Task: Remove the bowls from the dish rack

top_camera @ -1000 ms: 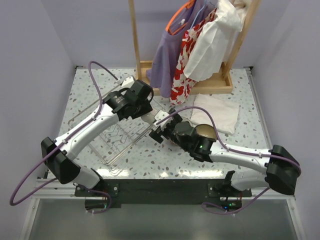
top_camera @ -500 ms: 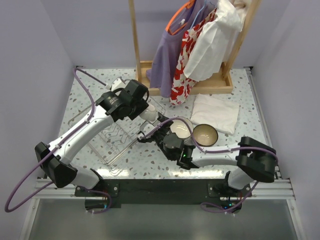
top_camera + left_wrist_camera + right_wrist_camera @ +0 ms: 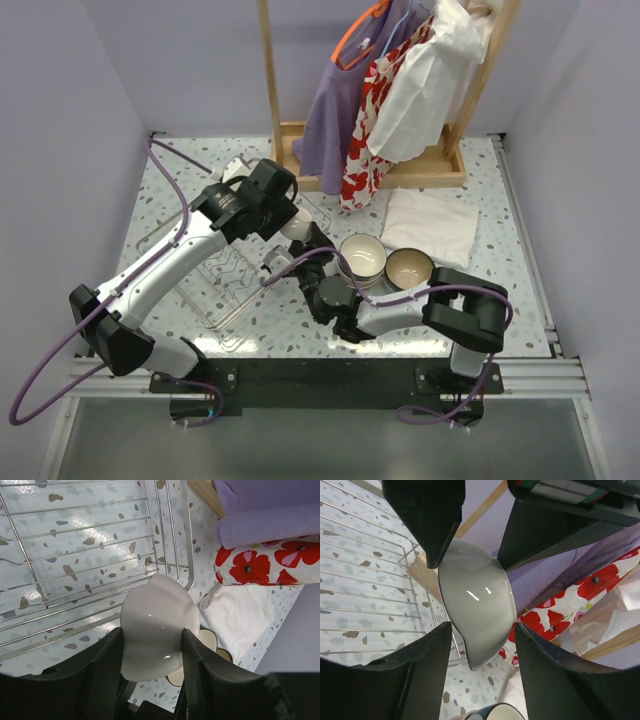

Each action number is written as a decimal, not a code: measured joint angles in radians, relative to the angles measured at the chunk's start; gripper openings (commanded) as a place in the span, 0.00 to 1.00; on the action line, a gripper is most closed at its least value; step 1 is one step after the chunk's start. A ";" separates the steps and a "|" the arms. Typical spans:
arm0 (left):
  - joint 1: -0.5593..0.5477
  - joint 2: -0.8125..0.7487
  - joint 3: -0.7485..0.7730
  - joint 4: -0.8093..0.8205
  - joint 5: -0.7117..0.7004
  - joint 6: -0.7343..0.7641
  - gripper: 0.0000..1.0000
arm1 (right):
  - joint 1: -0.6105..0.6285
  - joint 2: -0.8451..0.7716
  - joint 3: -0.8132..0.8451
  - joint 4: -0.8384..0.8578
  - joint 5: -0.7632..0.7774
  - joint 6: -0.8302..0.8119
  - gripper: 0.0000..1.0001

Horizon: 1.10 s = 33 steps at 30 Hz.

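My left gripper (image 3: 292,222) (image 3: 152,647) is shut on a white bowl (image 3: 298,229) (image 3: 156,622) and holds it in the air just past the right end of the dish rack (image 3: 215,275) (image 3: 90,555). My right gripper (image 3: 298,250) (image 3: 483,630) reaches up from below. Its jaws stand on either side of that bowl's (image 3: 477,617) lower rim with narrow gaps, so it is open. Bowls stand on the table to the right: a stack, its top one white inside with a dark rim (image 3: 362,256) (image 3: 497,714), and a beige one (image 3: 410,268).
A wooden clothes stand (image 3: 455,165) hung with purple, red-flowered and white garments stands at the back. A folded white cloth (image 3: 432,225) lies behind the bowls. The wire rack (image 3: 370,580) fills the left of the table.
My right arm has swung left and brought its gripper up around the white bowl, and its jaws have narrowed. The left arm shifted slightly at first, then stayed put with the bowl.
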 measured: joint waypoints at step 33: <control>0.064 -0.142 -0.048 0.170 -0.066 0.253 0.76 | 0.000 -0.100 0.041 -0.149 0.068 0.119 0.00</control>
